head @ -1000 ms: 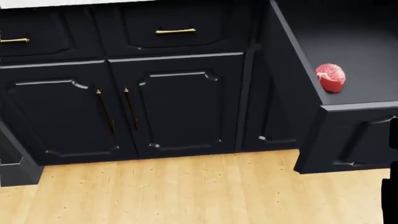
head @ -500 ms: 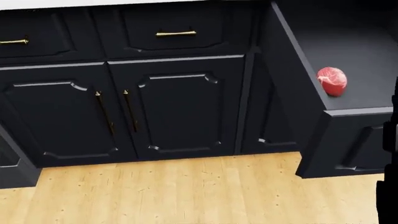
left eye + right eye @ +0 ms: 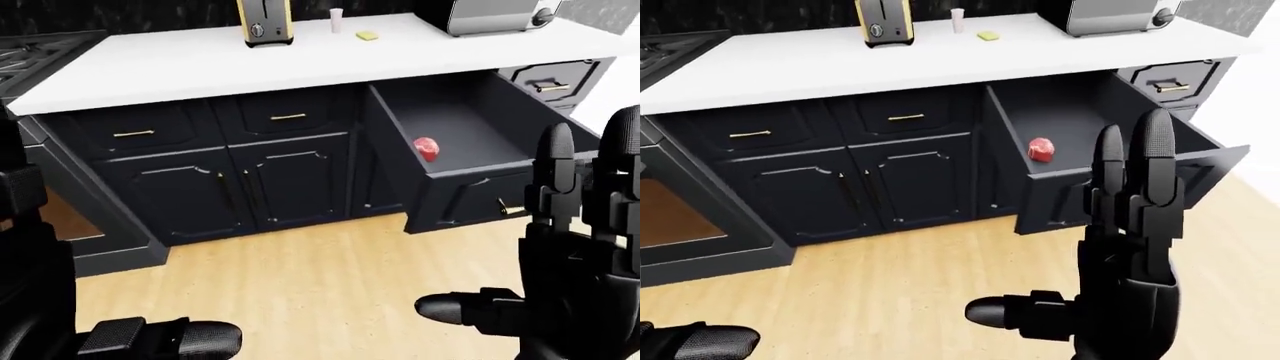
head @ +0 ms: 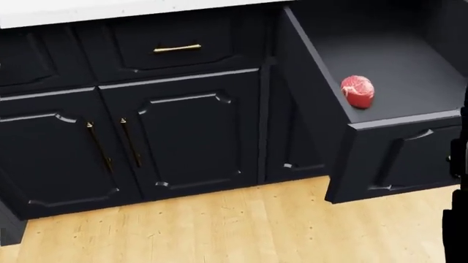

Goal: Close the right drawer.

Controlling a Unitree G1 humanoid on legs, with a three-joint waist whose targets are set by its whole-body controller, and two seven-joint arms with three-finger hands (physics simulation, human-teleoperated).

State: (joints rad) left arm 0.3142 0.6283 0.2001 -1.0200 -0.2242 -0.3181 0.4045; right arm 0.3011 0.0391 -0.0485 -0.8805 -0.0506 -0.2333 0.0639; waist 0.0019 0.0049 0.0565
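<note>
The right drawer [image 3: 470, 196] is dark navy and stands pulled far out from under the white counter [image 3: 200, 64]. A red piece of meat [image 4: 357, 91] lies inside it near the front panel [image 4: 399, 159]. My right hand [image 3: 1110, 225] is open, fingers upright and thumb out to the left. It is held up in front of the drawer's front in the right-eye view, and I cannot tell whether it touches the drawer. My left hand [image 3: 150, 341] is open and low at the bottom left of the left-eye view, far from the drawer.
Shut navy drawers and cabinet doors [image 4: 175, 137] with brass handles fill the counter's left part. A toaster [image 3: 265, 21], a cup [image 3: 336, 19], a yellow sponge [image 3: 367, 35] and a silver appliance [image 3: 490, 13] stand on the counter. An oven [image 3: 60, 217] is at the left. The floor [image 3: 300, 285] is wood.
The whole head view has shifted to the left, so the camera has moved right. The open drawer and the meat now sit further into the picture. The drawer is as far out as before.
</note>
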